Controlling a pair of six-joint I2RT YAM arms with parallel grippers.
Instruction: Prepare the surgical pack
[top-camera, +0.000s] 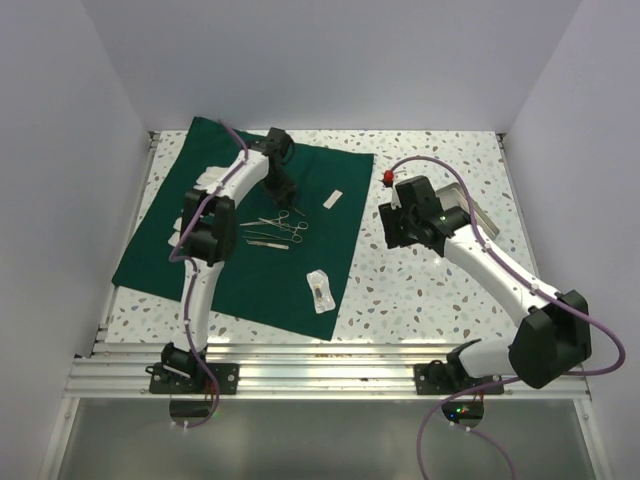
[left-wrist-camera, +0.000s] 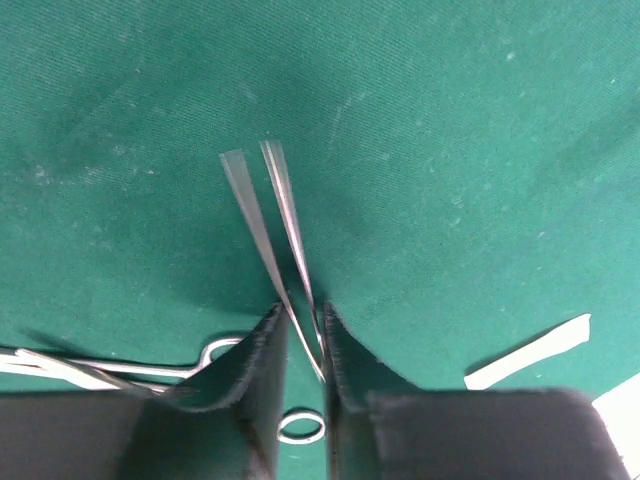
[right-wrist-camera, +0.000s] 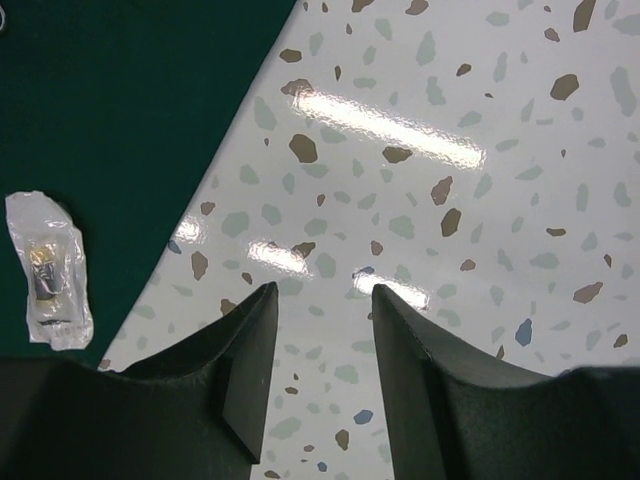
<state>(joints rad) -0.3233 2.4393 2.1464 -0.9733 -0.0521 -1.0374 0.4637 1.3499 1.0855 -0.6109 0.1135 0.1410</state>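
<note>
White walls enclose a speckled terrazzo table (top-camera: 430, 290), seen from above and from both wrists. On its left half the large dark green cloth drape (top-camera: 160, 255) lies spread flat, its edges slightly skewed to the table's.

Left to right on the drape are a stack of white gauze pads (top-camera: 207, 180), the left gripper (left-wrist-camera: 301, 312), a cluster of ring-handled steel instruments (top-camera: 283, 225), a small white strip (top-camera: 335, 197) and, nearer, a clear plastic packet (top-camera: 320, 290). The left gripper's fingers appear pinched on thin steel tweezers (left-wrist-camera: 283, 190), whose long axis runs straight out from the fingertips, the blades spreading toward the tips.

To the right, the right gripper (right-wrist-camera: 325, 292) hovers over bare table just off the drape's right edge, its fingers apart with nothing between them. A shallow metal tray (top-camera: 480, 215) lies just beyond it, partly hidden.

The left arm is directly over the drape and is nearer. From the right gripper the cloth lies to the left.
</note>
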